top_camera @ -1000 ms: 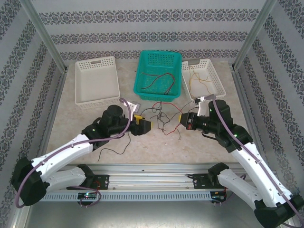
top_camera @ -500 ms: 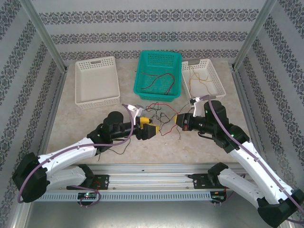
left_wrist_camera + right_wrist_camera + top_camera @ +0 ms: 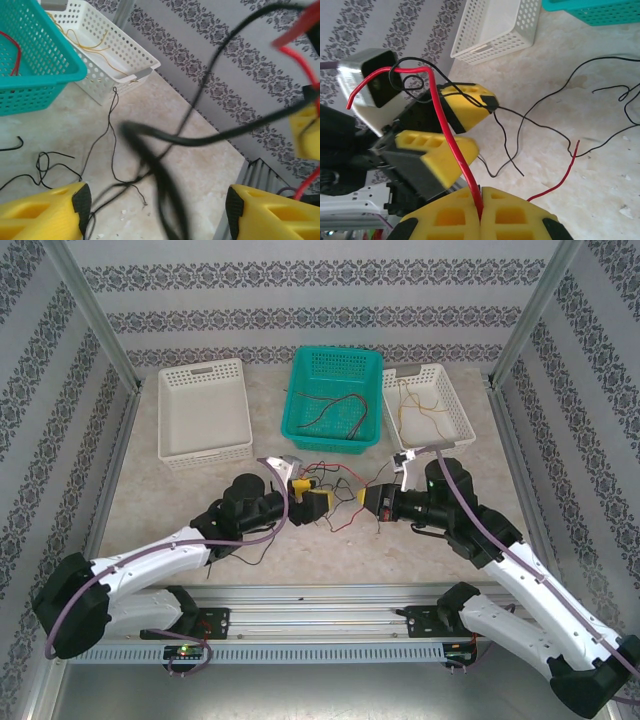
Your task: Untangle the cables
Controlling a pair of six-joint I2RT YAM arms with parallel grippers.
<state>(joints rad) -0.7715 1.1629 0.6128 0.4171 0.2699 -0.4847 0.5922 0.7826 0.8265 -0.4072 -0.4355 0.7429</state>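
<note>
Beige marbled tabletop (image 3: 330,555), patterned walls around it. Three baskets stand along the far edge:
- white perforated plastic basket (image 3: 203,410), left
- teal mesh plastic basket (image 3: 338,362), middle, with a few red and dark wires (image 3: 335,410) lying in it
- second white perforated basket (image 3: 458,410), right, holding yellow-tan wires (image 3: 420,405)

Two white arms reach in toward the table centre, their claws facing each other, near but apart.

Left gripper (image 3: 322,498): released, yellow fingers (image 3: 45,210) well apart.

Right gripper (image 3: 365,498): clenched, yellow pads (image 3: 450,217) pressed flat together on the red cable (image 3: 447,135).

Tangle of thin red and black cables (image 3: 335,483): it sits between the two claws, just in front of the teal basket. It is strung roughly left to right, partly lifted off the marble.

Red cable, from the right wrist: its long axis is steep. It rises from the pinch, leans left, then hooks over at the top with its free end pointing down-left. A shorter red tail leaves the pinch rightward and ends on the table.

Black cable (image 3: 210,135): it crosses the left wrist view from low centre to upper right and passes between the open fingers. It is too blurred here to tell whether it touches either pad. From the right wrist, a black strand lies over the left claw's upper finger.

One loose black strand (image 3: 250,555) lies on the table beside the left forearm.
</note>
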